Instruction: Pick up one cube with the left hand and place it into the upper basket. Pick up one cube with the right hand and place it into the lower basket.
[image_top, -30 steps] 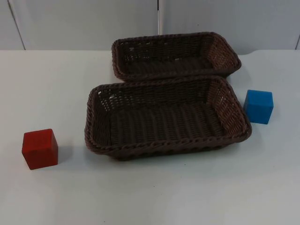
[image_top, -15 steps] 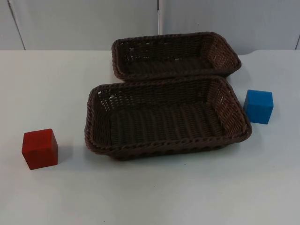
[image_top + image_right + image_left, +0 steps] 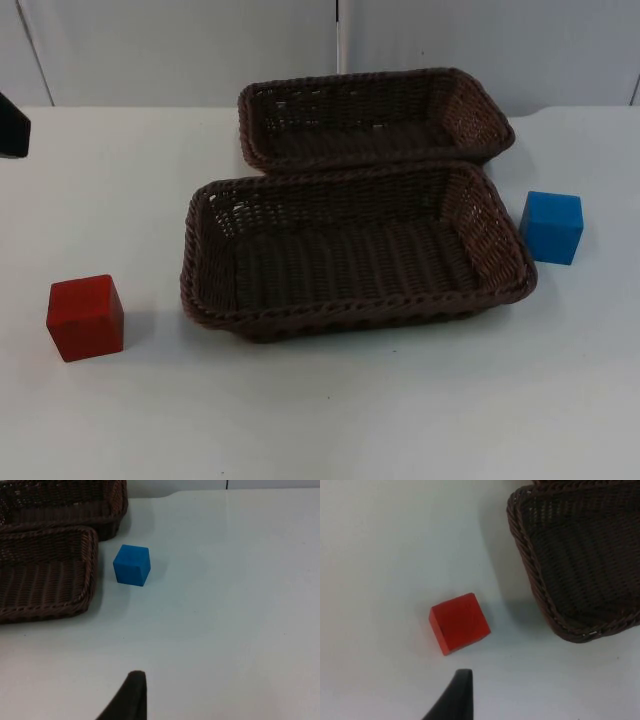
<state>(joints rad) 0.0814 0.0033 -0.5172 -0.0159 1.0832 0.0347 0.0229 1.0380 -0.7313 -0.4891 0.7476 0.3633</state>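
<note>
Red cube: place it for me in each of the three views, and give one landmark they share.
Top view: the red cube sits on the table left of the lower basket.
Left wrist view: red cube lies beside that basket's corner.
Right wrist view: no red cube here.
Shared landmark: the lower basket.

L arm (image 3: 12,128) now at table's edge

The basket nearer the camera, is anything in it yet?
Empty. The lower basket shows bare weave inside; the red cube and blue cube sit outside it on the table.
</note>
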